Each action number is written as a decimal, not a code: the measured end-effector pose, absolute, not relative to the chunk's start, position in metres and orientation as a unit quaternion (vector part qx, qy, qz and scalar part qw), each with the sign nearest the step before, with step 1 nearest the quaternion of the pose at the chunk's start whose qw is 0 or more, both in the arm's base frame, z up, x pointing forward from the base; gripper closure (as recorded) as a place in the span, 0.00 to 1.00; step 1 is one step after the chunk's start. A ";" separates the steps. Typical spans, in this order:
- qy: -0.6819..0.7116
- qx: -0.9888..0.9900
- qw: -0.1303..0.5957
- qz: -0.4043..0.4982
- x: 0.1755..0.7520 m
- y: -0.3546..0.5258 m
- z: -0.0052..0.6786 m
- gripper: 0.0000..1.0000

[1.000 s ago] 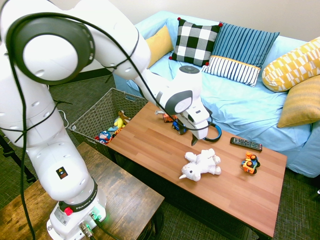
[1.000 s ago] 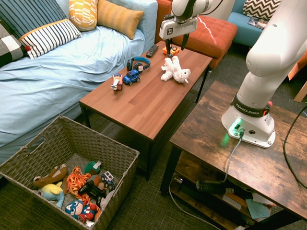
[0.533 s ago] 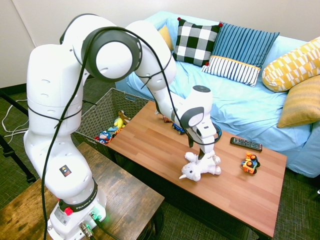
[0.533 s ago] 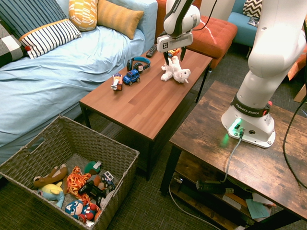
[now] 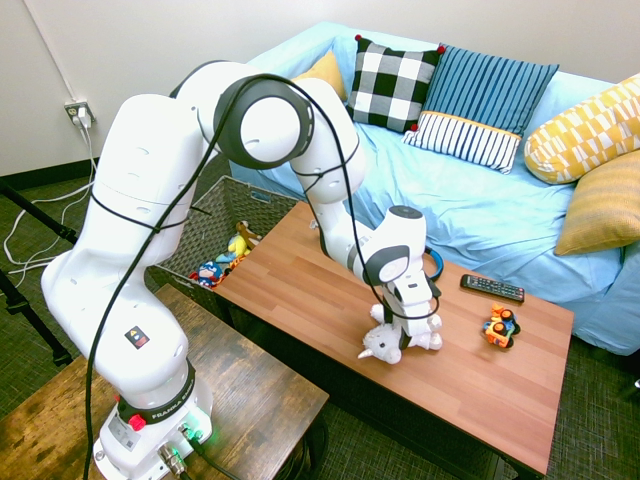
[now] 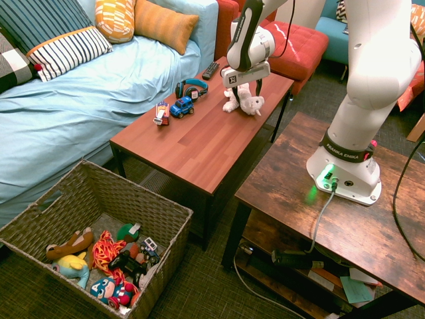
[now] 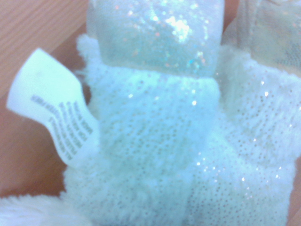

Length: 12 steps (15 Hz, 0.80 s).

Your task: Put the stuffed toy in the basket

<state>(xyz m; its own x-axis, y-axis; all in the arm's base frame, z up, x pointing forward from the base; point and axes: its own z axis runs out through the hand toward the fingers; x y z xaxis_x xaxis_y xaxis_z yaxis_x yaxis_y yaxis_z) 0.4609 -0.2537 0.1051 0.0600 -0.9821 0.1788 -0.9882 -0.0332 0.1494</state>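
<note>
I see a light blue sofa (image 5: 480,200) with patterned cushions (image 5: 392,82) behind the wooden coffee table (image 5: 330,300). Dark carpet (image 6: 199,292) covers the floor; the wall (image 5: 130,50) is plain white.

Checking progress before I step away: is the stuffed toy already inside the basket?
No, the stuffed toy lies on the wooden coffee table under the gripper, while the basket sits on the floor beside it.

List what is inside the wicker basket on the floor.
The basket holds a pile of small toys at one end: a tan plush, a yellow-and-blue one, orange and red-blue figures. Whatever lies beneath them is covered. The stuffed toy is not in it; it lies on the table.
</note>
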 end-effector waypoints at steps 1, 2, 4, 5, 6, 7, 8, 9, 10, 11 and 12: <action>-0.690 0.715 0.117 0.013 0.461 -0.256 0.100 1.00; -0.693 0.711 0.116 0.013 0.461 -0.258 0.096 1.00; -0.696 0.709 0.114 0.012 0.460 -0.260 0.091 1.00; -0.696 0.709 0.112 0.011 0.460 -0.260 0.089 1.00; -0.696 0.709 0.109 0.011 0.460 -0.261 0.089 1.00; -0.696 0.710 0.106 0.009 0.460 -0.262 0.089 1.00; -0.697 0.710 0.101 0.008 0.460 -0.262 0.088 1.00; -0.698 0.710 0.096 0.006 0.460 -0.262 0.088 1.00; -0.699 0.710 0.092 0.005 0.461 -0.261 0.087 1.00; -0.698 0.710 0.089 0.005 0.462 -0.261 0.087 1.00; -0.697 0.711 0.087 0.004 0.463 -0.260 0.087 1.00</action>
